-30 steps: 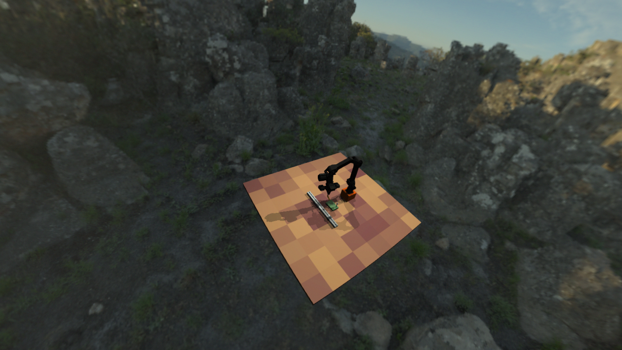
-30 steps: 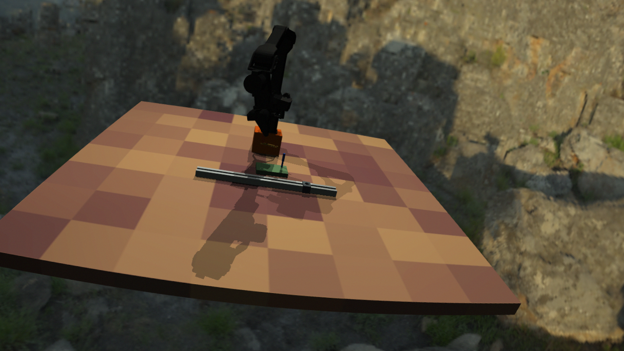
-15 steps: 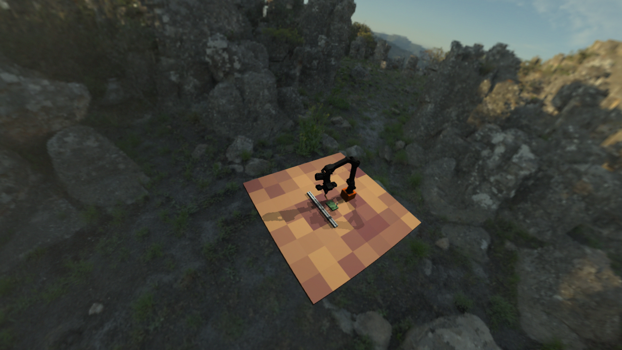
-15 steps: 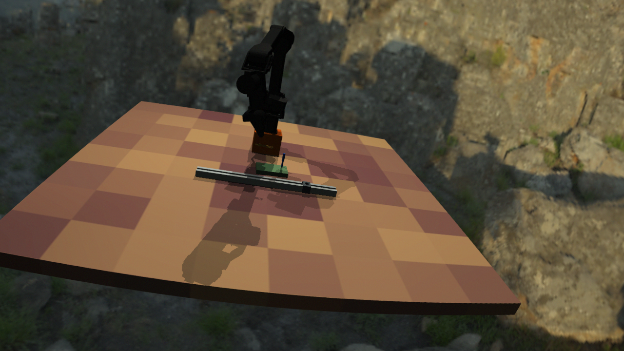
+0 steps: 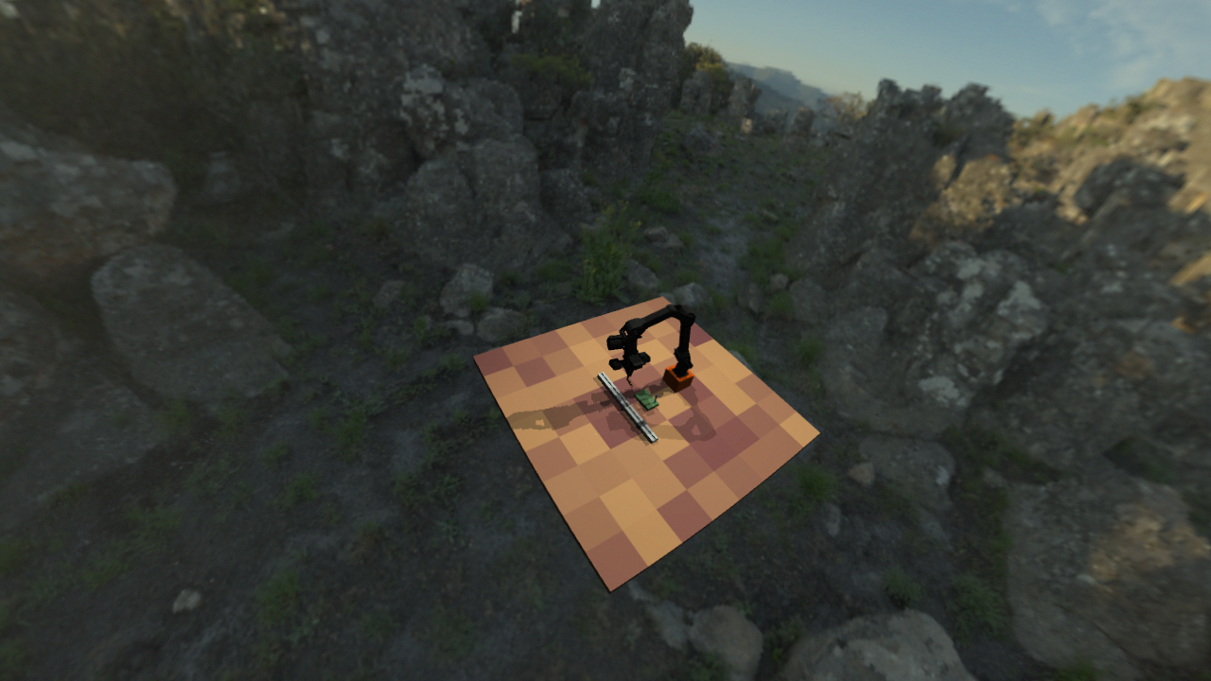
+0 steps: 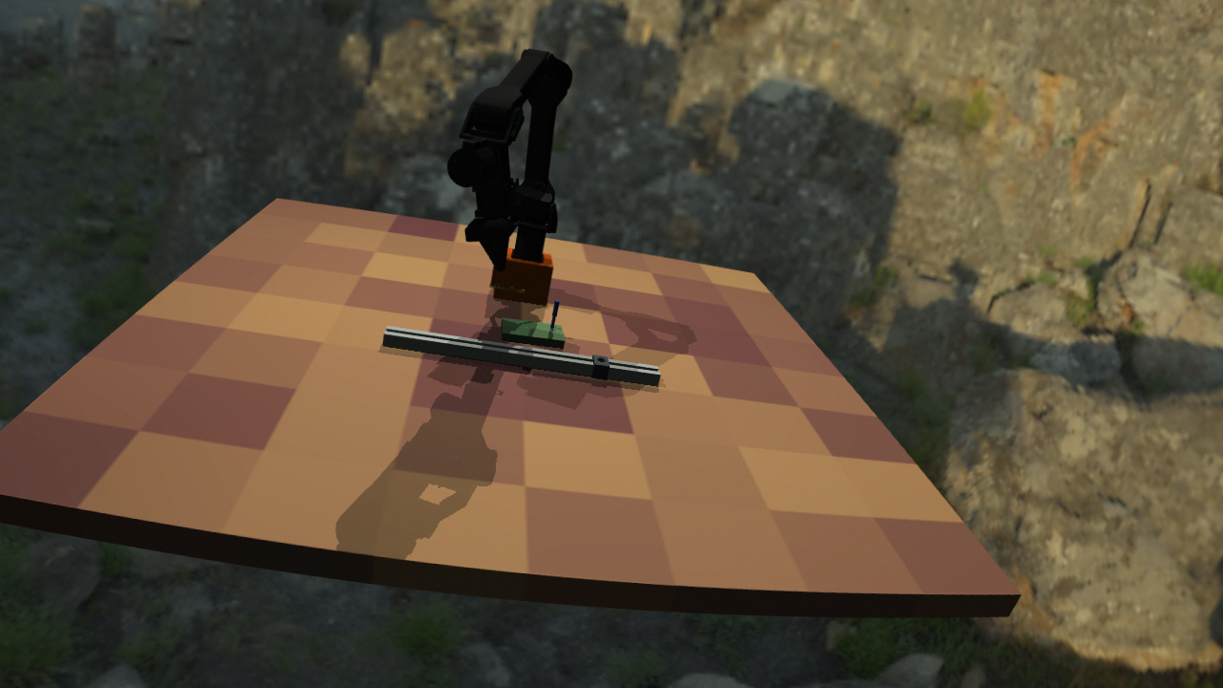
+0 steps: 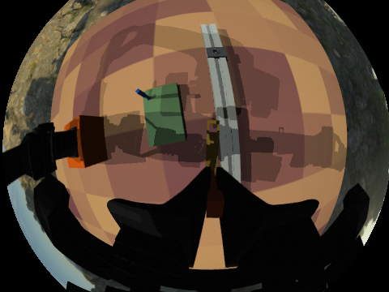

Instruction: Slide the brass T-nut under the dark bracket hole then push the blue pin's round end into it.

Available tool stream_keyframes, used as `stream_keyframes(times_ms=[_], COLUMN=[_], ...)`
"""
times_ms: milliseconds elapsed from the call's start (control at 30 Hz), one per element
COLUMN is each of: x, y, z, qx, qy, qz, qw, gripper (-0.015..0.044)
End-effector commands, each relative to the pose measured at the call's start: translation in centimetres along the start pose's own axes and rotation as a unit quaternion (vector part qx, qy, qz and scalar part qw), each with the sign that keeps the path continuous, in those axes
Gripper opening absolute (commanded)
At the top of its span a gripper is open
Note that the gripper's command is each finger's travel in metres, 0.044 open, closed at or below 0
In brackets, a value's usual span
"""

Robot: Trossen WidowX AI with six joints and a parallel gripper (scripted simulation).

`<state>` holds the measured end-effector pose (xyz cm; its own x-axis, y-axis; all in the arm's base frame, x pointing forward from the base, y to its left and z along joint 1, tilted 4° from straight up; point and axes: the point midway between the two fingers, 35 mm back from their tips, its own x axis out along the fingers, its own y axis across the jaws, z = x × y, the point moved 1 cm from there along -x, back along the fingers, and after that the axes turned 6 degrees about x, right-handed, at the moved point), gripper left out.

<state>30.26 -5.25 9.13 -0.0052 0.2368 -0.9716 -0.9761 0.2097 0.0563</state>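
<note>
The black gripper (image 5: 629,382) (image 6: 501,268) (image 7: 213,171) is clamped on the orange handle (image 7: 215,203) of the brass nut. Its two fingers are close together, with the handle between them. In the wrist view the handle looks dark, and the brass nut (image 7: 212,142) sticks out past the fingertips toward 12 o'clock. Its far end appears just beside the near side of the metal rail (image 5: 626,407) (image 6: 479,346) (image 7: 223,87). The nut is out of the slot, up in the air; its height above the table (image 5: 626,508) (image 6: 590,530) (image 7: 279,69) is hard to judge.

Seen from the wrist, the rail lies on the table, running roughly from 12 to 6 o'clock. The dark bracket (image 6: 601,368) (image 7: 216,52) sits across it near the 12 o'clock end, its round hole facing up. The exterior view puts this bracket toward the rail's 3 o'clock end.

The green tray (image 5: 645,400) (image 6: 525,333) (image 7: 164,122) lies at 11 o'clock from the fingertips in the wrist view, apart from the rail. The blue pin (image 6: 554,314) (image 7: 143,94) stands up from it, at its 10 o'clock corner there. The orange base (image 5: 675,385) (image 6: 534,287) (image 7: 95,148) of the black arm (image 5: 660,317) (image 6: 540,128) (image 7: 28,150) is beyond the tray, between 8 and 9 o'clock.
</note>
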Motion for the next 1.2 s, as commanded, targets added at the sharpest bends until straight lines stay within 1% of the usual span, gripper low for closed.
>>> stream_keyframes(times_ms=[0, 1167], x=[-0.1, 0.0], y=[-0.6, -5.1], z=[-0.4, -4.3], qx=[-0.007, -0.067], qy=[0.003, 0.002], qz=[0.000, 0.017], qw=[1.000, 0.998], gripper=[-0.0150, -0.0150])
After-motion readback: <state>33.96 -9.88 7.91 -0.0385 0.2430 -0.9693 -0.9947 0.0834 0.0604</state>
